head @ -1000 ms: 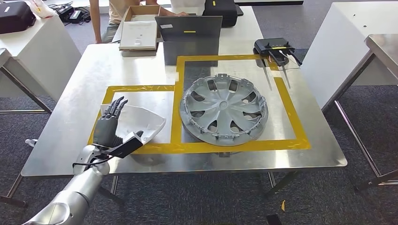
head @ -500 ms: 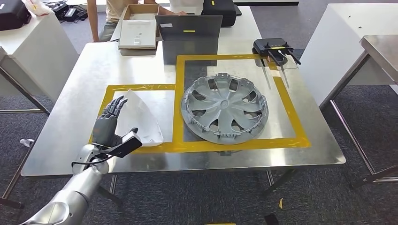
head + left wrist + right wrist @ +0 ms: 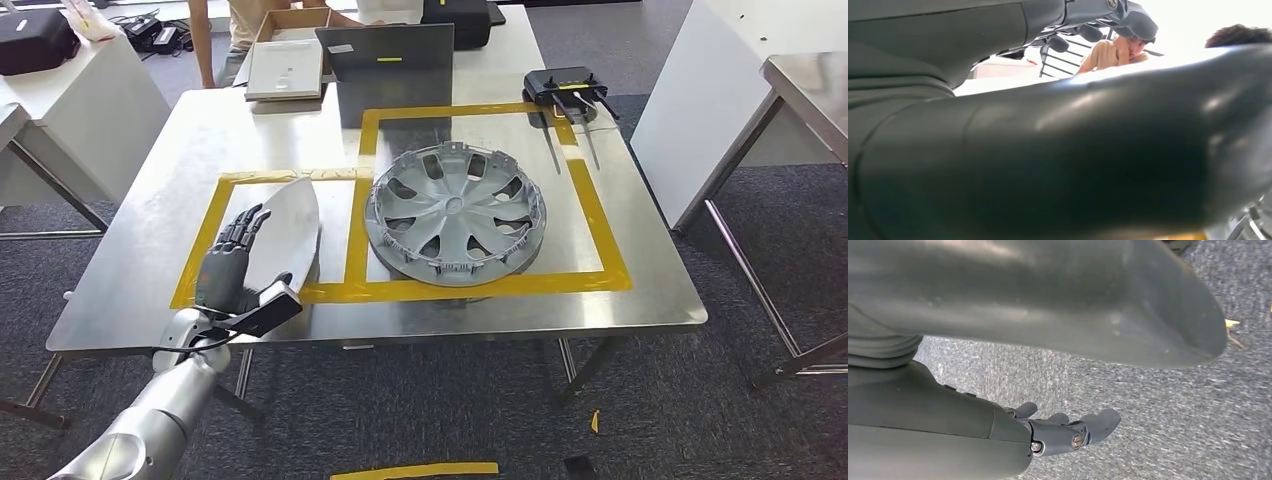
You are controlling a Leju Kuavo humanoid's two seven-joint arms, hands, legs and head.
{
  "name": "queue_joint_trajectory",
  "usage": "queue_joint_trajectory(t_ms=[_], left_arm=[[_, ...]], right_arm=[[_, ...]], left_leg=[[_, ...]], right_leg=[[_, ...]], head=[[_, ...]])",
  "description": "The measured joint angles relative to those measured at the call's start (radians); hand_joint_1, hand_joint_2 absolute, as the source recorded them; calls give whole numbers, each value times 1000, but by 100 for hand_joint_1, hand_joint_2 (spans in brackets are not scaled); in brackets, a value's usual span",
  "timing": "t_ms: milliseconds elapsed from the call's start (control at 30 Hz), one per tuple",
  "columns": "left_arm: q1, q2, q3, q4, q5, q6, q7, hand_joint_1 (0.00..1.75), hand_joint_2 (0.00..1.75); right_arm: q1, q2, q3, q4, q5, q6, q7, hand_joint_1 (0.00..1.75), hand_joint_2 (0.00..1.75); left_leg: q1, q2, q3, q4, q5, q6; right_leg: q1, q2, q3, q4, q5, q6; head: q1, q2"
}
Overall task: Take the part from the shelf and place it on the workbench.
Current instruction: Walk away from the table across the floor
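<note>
- Left hand (image 3: 232,268) is open against the part (image 3: 290,232), a thin grey triangular panel, thumb under its near edge and fingers flat along its back; the panel stands tilted over the smaller yellow-taped square of the workbench (image 3: 140,270).
- Right hand (image 3: 1068,432) hangs over grey carpet (image 3: 1158,405), fingers loosely curled and holding nothing.
- Silver hubcap (image 3: 457,213) lies inside the larger taped square.
- Black router (image 3: 564,86) sits at the far right corner; grey upright board (image 3: 385,72) and cardboard box (image 3: 288,52) at the far edge.
- Person (image 3: 255,15) stands beyond the bench.
</note>
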Motion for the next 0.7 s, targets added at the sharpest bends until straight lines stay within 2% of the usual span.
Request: queue_joint_trajectory(t_ms=[33,67,133,167,200,300,333,367,433,467,500,533,567,600,633,667,700], left_arm=[[0,0,0,0,0,0,0,0,0],[0,0,0,0,0,0,0,0,0],[-3,0,0,-3,0,0,0,0,0],[-5,0,0,-5,0,0,0,0,0],[-7,0,0,-7,0,0,0,0,0],[-12,0,-1,-9,-1,-1,1,0,0],[-13,-1,-1,-9,-1,-1,1,0,0],[-14,-2,-1,-9,-2,-1,2,0,0],[-14,-3,-3,-9,-3,-3,4,0,0],[-12,-3,-5,-8,-5,-5,7,0,0],[-10,-3,-6,-7,-8,-6,11,0,0],[-9,-3,-8,-6,-12,-8,17,0,0],[-9,-2,-8,-4,-15,-8,23,0,0],[-10,0,-9,-4,-18,-10,30,0,0],[-11,3,-10,-3,-19,-13,35,0,0],[-12,7,-11,-3,-19,-17,39,0,0],[-14,10,-12,-3,-19,-20,42,0,0]], right_arm=[[0,0,0,0,0,0,0,0,0],[0,0,0,0,0,0,0,0,0],[-1,2,0,0,0,0,0,0,0],[-1,3,0,0,0,0,0,0,0],[-1,4,0,0,0,0,0,0,0],[-2,6,0,0,0,0,-1,0,0],[-1,7,0,0,0,0,-1,0,0],[-1,8,0,0,0,1,-2,0,0],[-1,8,0,0,-1,2,-2,0,0],[-1,8,0,0,-2,2,-3,0,0],[-1,8,0,0,-4,2,-3,0,0],[-1,8,0,0,-10,3,-3,0,0],[-2,7,-1,0,-23,1,-3,0,0],[-3,7,-6,0,-43,-3,-3,0,0],[-5,7,-15,0,-67,-8,-1,0,0],[-6,6,-26,0,-87,-13,1,0,0],[-6,4,-38,0,-99,-16,5,0,0]], left_leg=[[0,0,21,-8,11,3],[-1,1,60,-52,33,8],[-8,7,163,-195,58,24],[-12,10,199,-248,61,30],[-17,12,217,-281,58,35],[-20,13,210,-300,78,50],[-17,13,204,-305,90,59],[-13,13,196,-310,104,65],[-11,12,169,-310,129,72],[-11,11,152,-307,140,72],[-10,10,135,-303,149,70],[-9,10,118,-298,158,68],[-6,10,102,-291,165,64],[-4,10,87,-283,172,59],[-3,9,72,-274,178,52],[-3,8,62,-267,183,45],[-4,7,56,-261,188,39]], right_leg=[[2,-4,-10,0,8,0],[4,-7,-19,0,15,1],[8,-12,-31,0,30,5],[9,-14,-33,-1,37,9],[8,-16,-34,-3,44,15],[4,-15,-37,-9,58,34],[4,-11,-44,3,41,40],[4,-6,-56,33,7,44],[2,2,-91,146,-88,51],[1,3,-106,207,-120,54],[0,3,-110,248,-131,57],[-1,3,-100,259,-122,59],[-2,3,-71,233,-99,62],[-5,3,-25,177,-77,65],[-6,6,22,110,-71,66],[-6,10,58,58,-70,62],[-5,15,79,23,-77,55]], head=[[0,0],[0,0],[1,0],[1,0],[0,0],[-4,0],[-3,0],[-2,0],[1,0],[1,0],[1,0],[1,0],[1,0],[2,0],[2,0],[3,0],[3,0]])
